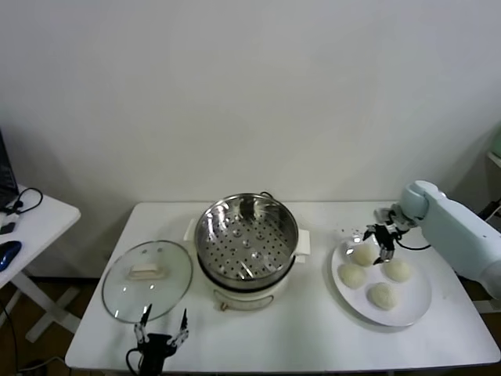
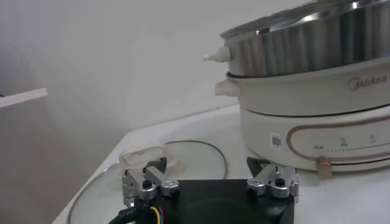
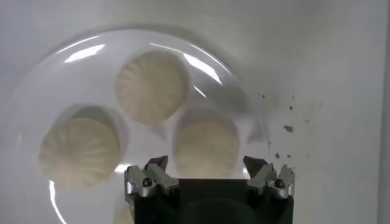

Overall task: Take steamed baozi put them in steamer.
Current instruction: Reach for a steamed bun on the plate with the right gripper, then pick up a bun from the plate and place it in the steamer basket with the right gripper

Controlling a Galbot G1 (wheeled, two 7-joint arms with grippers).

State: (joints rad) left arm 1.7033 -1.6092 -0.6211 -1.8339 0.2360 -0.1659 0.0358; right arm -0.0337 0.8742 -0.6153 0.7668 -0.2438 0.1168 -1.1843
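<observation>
While all four steamed baozi point(image 1: 374, 276) lie on the white plate point(image 1: 415, 311) at the right of the worktop point(image 1: 313, 333), the steamer point(image 1: 246, 235) stands empty at centre, its glass lid point(image 1: 147, 280) set aside to the left so the basket is free to load. Head view: right claw point(image 1: 374, 243) hangs just over the rear-left bun point(image 1: 364, 254), fingers spread, gripping nothing; left claw point(image 1: 160, 329) is parked low at the front edge, also spread.

Left wrist view: left claw point(image 2: 210, 182) sits idle and wide, lid just ahead, steamer point(image 2: 304, 61) beside it.

Right wrist view: right claw point(image 3: 207, 176) straddles one bun point(image 3: 206, 143), fingers either side, apparently lined up for a pinch. Three buns show fully, a fourth only as a sliver.
</observation>
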